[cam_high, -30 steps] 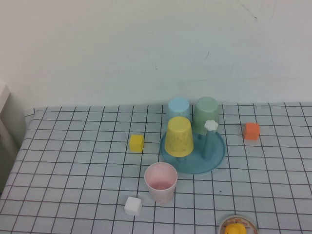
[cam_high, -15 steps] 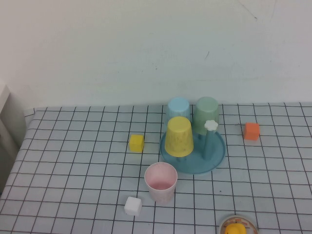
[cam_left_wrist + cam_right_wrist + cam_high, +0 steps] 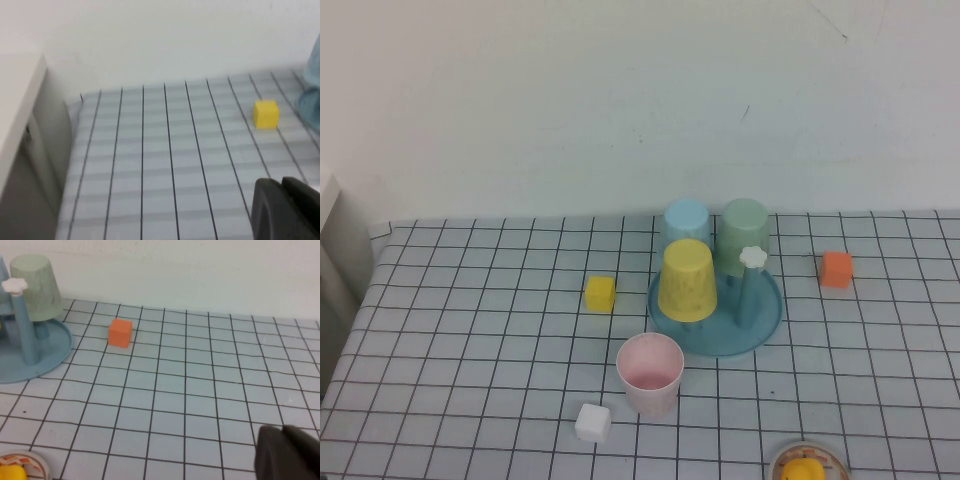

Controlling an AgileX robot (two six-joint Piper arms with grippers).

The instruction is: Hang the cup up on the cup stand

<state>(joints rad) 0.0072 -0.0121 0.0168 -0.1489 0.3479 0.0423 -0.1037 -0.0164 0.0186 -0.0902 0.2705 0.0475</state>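
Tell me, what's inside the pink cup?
The cup stands upright, mouth up, before the cup stand; only its pink bottom shows inside. Left gripper and right gripper show only in wrist views, away from it.

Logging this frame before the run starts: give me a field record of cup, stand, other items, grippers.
cup: pink cup, upright on table, near side of stand, apart from it
cup stand: blue dish; flower-tipped peg free
hung: yellow cup, blue cup, green cup, inverted
blocks: yellow, orange, white
left gripper: moving, holds nothing
right gripper: parked, holds nothing
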